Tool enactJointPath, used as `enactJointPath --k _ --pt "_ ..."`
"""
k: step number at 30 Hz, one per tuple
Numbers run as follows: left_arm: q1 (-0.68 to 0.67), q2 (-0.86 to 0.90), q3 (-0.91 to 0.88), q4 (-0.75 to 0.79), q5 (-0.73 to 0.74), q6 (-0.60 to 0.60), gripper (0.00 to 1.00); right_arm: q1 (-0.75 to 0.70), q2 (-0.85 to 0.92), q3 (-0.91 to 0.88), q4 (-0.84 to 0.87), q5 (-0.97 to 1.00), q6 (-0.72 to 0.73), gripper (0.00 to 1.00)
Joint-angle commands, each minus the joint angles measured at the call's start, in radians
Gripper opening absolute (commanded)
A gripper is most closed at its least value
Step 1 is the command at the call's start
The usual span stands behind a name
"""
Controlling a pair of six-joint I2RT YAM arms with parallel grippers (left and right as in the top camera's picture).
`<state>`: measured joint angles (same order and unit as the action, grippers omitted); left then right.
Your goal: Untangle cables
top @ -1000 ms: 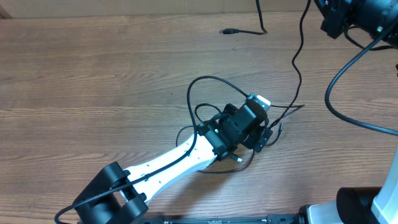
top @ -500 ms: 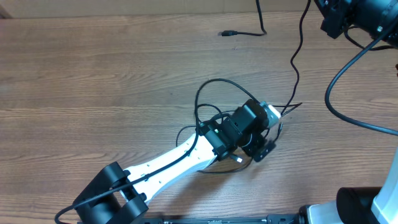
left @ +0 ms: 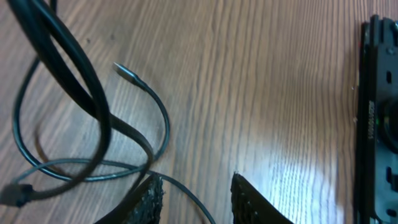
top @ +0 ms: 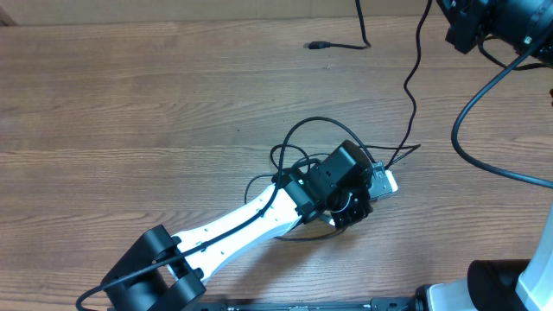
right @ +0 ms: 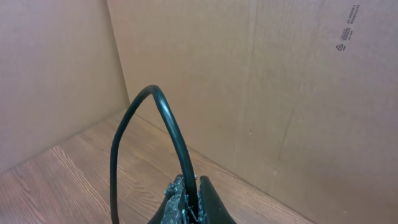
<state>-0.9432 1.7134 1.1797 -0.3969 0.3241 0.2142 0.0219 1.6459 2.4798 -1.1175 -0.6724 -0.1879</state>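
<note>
Fingers [left: 149, 198] of the left gripper [left: 196, 194] stand partly spread well above the wooden table [top: 130, 112], with bare wood showing in the gap between them. A thin strand of the cables [left: 99, 118] runs through that gap. It looks narrower than the opening, though whether it touches either pad is hard to tell from the wrist view. Ahead of the fingers the cables lie in loose, overlapping loops on the wood, one small plug end [left: 127, 73] pointing away and free of the rest.

From overhead, the left gripper [top: 380, 184] sits at the middle of the table, over the right side of the tangle, whose loops [top: 289, 142] curl around the arm's wrist.

The right gripper [right: 189, 202] is raised near the far right corner, its fingers pressed together on a long cable [right: 168, 118] that arches up out of the pinch in front of a cardboard wall [right: 280, 93]. That long cable [top: 409, 86] trails down across the table to the tangle. Another strand [top: 337, 45] lies apart by the far edge.
</note>
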Motion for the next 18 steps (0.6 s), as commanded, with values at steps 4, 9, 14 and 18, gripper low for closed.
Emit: enactJointPath --k 4,9,14,18 --pt "-0.005 0.013 0.012 -0.057 0.026 0.060 0.42 0.003 -0.005 0.013 0.003 0.009 0.001 0.04" --pt "-0.005 0.012 0.013 -0.062 -0.131 0.064 0.58 0.003 -0.005 0.013 0.003 0.009 0.001 0.04" --pt "-0.005 -0.034 0.012 -0.063 -0.160 0.190 0.64 0.003 -0.005 0.013 0.003 0.008 0.001 0.04" --pt "0.004 -0.065 0.013 -0.047 -0.278 0.252 0.70 0.003 -0.005 0.013 0.003 0.008 0.001 0.04"
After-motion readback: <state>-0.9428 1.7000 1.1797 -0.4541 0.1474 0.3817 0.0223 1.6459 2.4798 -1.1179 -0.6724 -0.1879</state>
